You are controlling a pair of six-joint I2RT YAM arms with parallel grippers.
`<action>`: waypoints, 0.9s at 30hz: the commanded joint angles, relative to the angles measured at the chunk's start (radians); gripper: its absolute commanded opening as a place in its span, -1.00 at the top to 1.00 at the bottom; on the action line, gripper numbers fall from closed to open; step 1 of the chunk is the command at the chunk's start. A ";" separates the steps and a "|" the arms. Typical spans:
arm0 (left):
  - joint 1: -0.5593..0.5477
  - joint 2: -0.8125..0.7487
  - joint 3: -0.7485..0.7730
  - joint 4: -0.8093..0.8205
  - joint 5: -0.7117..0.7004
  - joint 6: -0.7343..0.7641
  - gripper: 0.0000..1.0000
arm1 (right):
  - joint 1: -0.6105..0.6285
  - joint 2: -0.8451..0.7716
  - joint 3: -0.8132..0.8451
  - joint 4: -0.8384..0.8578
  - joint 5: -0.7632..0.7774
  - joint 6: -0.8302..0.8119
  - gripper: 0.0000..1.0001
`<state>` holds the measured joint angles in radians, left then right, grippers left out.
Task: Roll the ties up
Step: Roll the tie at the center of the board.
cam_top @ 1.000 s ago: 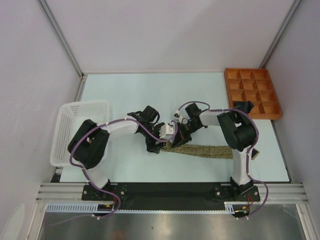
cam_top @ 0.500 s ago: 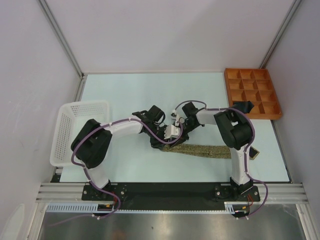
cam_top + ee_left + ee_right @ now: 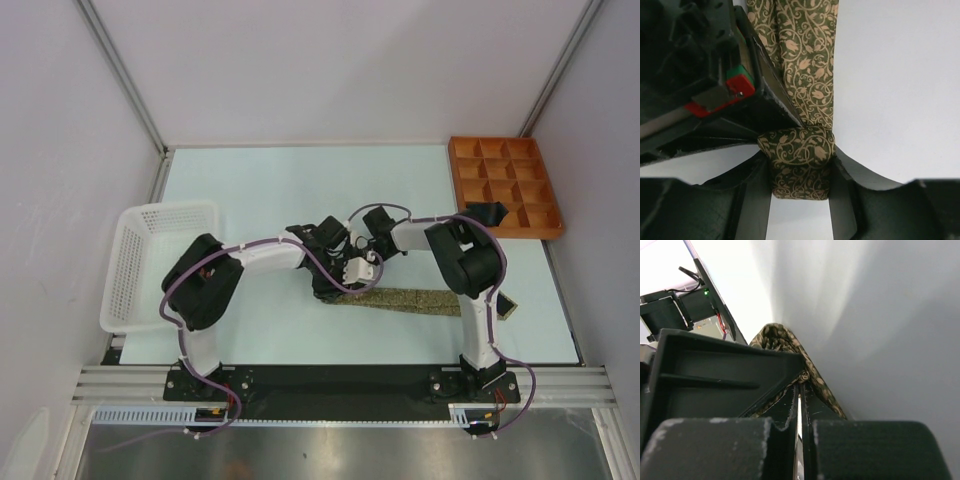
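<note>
Robot lab cell, white panels [image 3: 300,70], alu rails [image 3: 340,382]

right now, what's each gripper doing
left gripper: closing on the rolled end of the olive tie
right gripper: closed, pinching the olive tie

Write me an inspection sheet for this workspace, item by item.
Surface: pale blue-white table, no spills seen.
Job's things: olive patterned fabric necktie lies flat, one end folded between the grippers; black fabric piece, likely another tie, at the corner of the orange compartment tray.
Clutter: white mesh basket at left.
Grippers: left gripper closing on the fold; right gripper shut on the necktie.
Cables: purple cables run along both arms.
Surroundings: white enclosure walls.
</note>
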<state>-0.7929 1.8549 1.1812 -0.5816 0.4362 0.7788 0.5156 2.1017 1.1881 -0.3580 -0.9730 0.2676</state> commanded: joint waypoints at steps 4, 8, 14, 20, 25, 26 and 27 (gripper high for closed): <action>-0.046 0.105 0.051 -0.043 -0.103 0.004 0.27 | -0.029 -0.014 -0.008 -0.079 -0.003 -0.110 0.83; -0.046 0.118 0.029 -0.072 -0.146 0.023 0.37 | -0.071 -0.034 0.008 -0.182 -0.018 -0.159 0.59; -0.046 0.122 0.020 -0.069 -0.174 0.016 0.36 | -0.143 -0.121 -0.010 -0.225 -0.069 -0.171 0.34; -0.048 0.112 -0.015 -0.060 -0.202 -0.004 0.34 | -0.138 -0.152 -0.065 -0.081 -0.113 -0.029 0.19; -0.048 0.107 -0.017 -0.055 -0.205 -0.009 0.26 | -0.103 -0.131 -0.070 -0.022 -0.122 0.024 0.14; -0.048 0.109 -0.014 -0.054 -0.208 -0.009 0.24 | -0.089 -0.129 -0.070 -0.024 -0.121 0.013 0.14; -0.048 0.107 -0.012 -0.055 -0.206 -0.007 0.21 | -0.083 -0.126 -0.071 -0.032 -0.106 0.006 0.16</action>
<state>-0.8379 1.8908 1.2293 -0.6144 0.3412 0.7635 0.3981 1.9793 1.1168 -0.4309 -1.0622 0.2470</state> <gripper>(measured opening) 0.403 0.428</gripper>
